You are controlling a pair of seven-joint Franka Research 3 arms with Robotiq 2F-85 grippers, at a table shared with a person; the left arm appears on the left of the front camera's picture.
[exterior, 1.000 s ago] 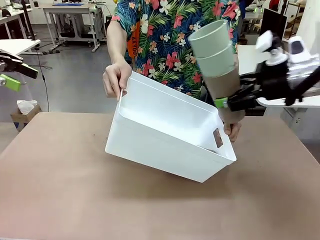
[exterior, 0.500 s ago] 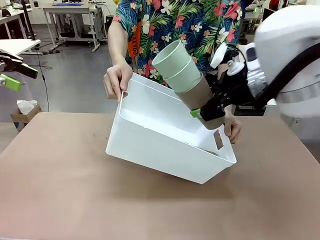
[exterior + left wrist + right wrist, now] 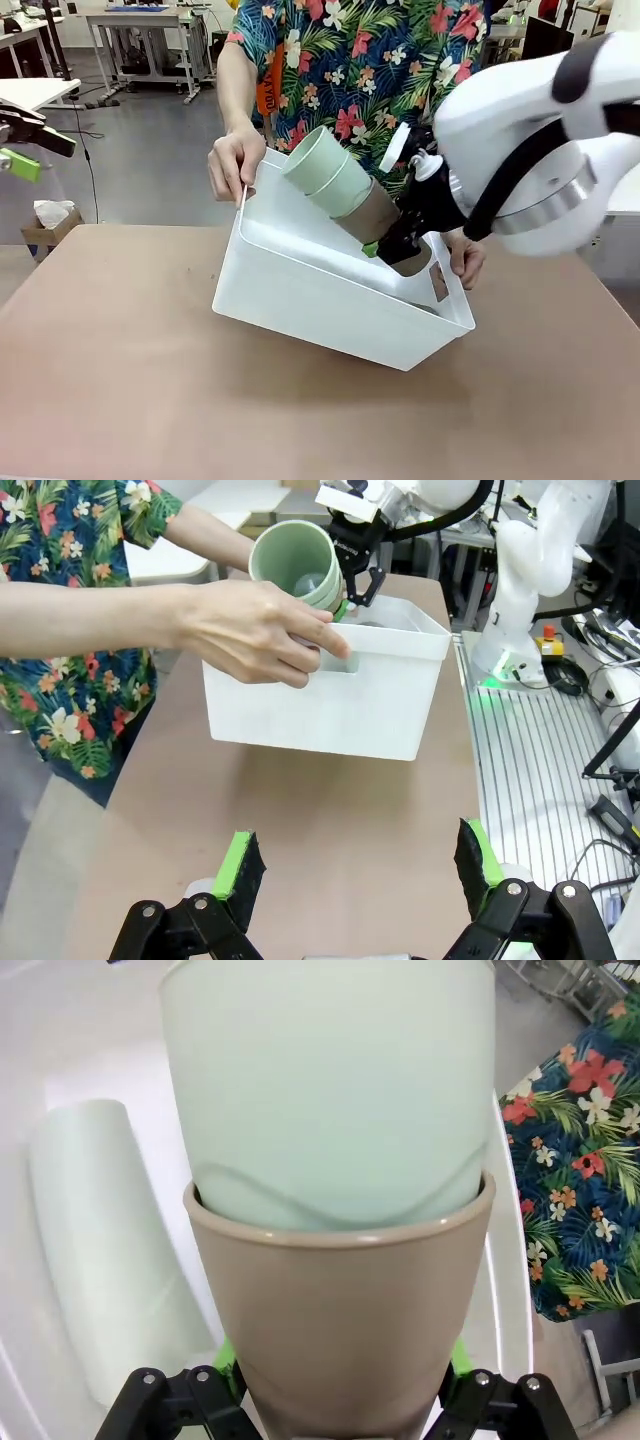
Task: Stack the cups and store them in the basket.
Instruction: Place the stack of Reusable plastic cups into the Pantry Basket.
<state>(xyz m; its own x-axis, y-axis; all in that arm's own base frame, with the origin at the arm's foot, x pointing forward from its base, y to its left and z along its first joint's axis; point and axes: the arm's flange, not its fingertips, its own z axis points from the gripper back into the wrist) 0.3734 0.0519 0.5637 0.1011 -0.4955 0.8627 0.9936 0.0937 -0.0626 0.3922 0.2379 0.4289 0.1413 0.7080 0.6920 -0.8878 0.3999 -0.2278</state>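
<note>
At frame centre, the right end effector (image 3: 385, 247) grips the tan bottom of the stacked cups (image 3: 340, 190) over the tilted basket (image 3: 330, 300) on the brown counter (image 3: 120, 380). The left end effector (image 3: 355, 870) hangs open, at the left edge of the frame. Workbenches (image 3: 140, 20) stand upper left.

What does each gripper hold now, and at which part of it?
The right gripper holds the cup stack by the brown outer cup, near its base. The left gripper is open and holds nothing.
</note>
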